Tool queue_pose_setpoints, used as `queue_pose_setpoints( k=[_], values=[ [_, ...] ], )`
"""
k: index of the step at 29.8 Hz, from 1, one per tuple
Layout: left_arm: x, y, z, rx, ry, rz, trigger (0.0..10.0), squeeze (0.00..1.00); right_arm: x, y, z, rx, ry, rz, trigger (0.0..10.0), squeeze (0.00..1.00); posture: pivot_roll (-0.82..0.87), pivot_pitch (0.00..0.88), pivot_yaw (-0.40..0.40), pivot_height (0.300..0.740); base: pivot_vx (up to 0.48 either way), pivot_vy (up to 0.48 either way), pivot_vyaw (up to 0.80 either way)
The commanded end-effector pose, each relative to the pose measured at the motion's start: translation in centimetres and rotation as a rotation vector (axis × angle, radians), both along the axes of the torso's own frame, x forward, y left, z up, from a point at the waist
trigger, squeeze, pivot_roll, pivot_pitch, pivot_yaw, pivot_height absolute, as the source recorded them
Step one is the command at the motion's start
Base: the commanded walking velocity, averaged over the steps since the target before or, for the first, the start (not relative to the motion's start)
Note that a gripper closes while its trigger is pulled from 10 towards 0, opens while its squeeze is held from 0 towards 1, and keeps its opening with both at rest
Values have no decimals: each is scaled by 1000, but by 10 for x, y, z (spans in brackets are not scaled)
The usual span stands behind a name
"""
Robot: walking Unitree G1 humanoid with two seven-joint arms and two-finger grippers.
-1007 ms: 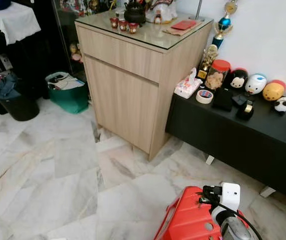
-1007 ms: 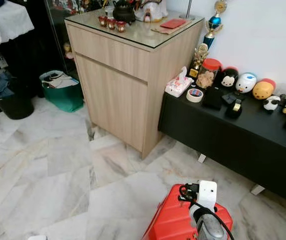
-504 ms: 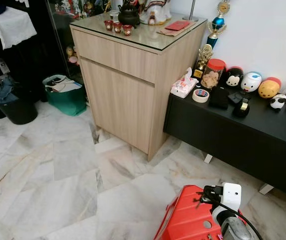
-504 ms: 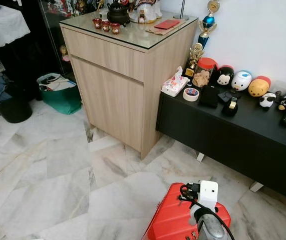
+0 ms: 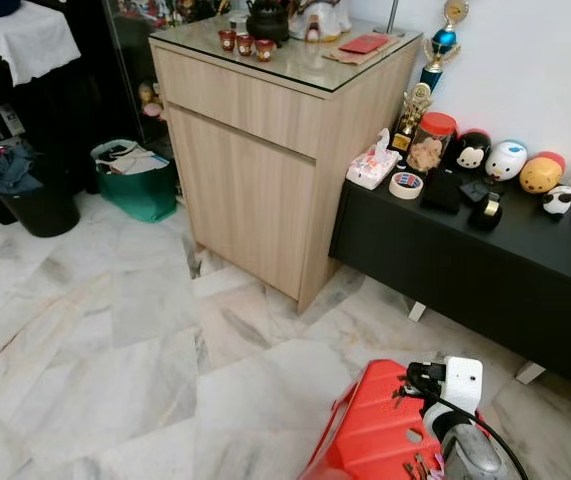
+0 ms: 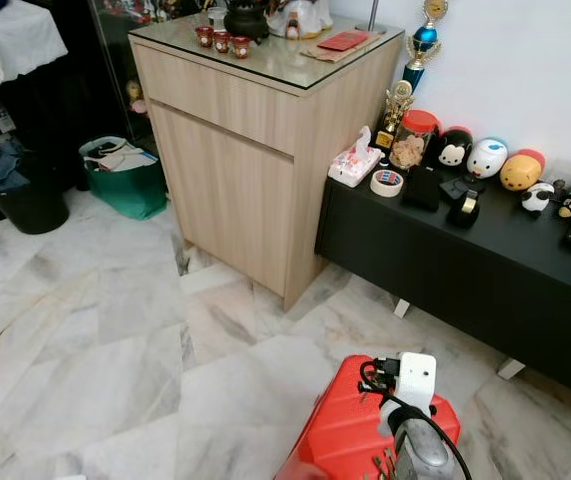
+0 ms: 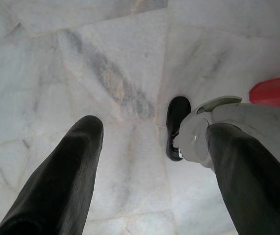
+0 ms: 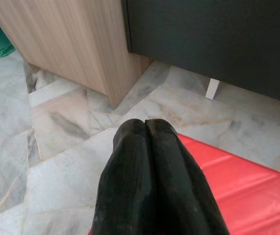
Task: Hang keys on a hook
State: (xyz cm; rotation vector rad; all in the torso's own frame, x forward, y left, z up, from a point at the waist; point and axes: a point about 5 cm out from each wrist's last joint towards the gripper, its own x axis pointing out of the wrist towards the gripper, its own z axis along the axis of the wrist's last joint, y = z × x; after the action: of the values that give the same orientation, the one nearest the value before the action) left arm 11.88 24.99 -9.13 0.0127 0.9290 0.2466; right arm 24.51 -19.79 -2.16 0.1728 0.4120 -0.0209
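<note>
Currently, stock of the scene, by item.

- Keys: a small bunch with a black fob, dangling at the right gripper's fingertips just over the red case; some small dark bits on the red case at the bottom edge of the head views are too small to name.
- Hook: none located, so the way from fingers to hook, and which arm is nearer, cannot be told.
- Right gripper: one; fingers pressed together with the keys dangling at their tips, low over the red case, pointing toward the cabinet's foot.
- Left gripper: one; fingers spread apart, empty, aimed down at the marble floor.
- Wooden cabinet: one, glass-topped.
- Red cups: three, on the cabinet.
- Black low bench: one, touching the cabinet's side.
- Tape roll: one, on the bench.
- Green bag: one, on the floor.
</note>
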Motion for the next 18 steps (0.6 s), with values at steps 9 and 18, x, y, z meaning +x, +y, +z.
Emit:
queue_pose_setpoints(
  k=[9, 18],
  values=[
    [0, -1, 0, 0, -5, 1, 10000, 0, -1, -4, -1, -1, 5, -37, 10000, 0, 65, 0, -58, 740, -257, 0, 0],
    [3, -1, 1, 2, -16, 0, 10000, 0, -1, -4, -1, -6, 9, -44, 10000, 0, 66, 0, -58, 740, -259, 0, 0]
  ],
)
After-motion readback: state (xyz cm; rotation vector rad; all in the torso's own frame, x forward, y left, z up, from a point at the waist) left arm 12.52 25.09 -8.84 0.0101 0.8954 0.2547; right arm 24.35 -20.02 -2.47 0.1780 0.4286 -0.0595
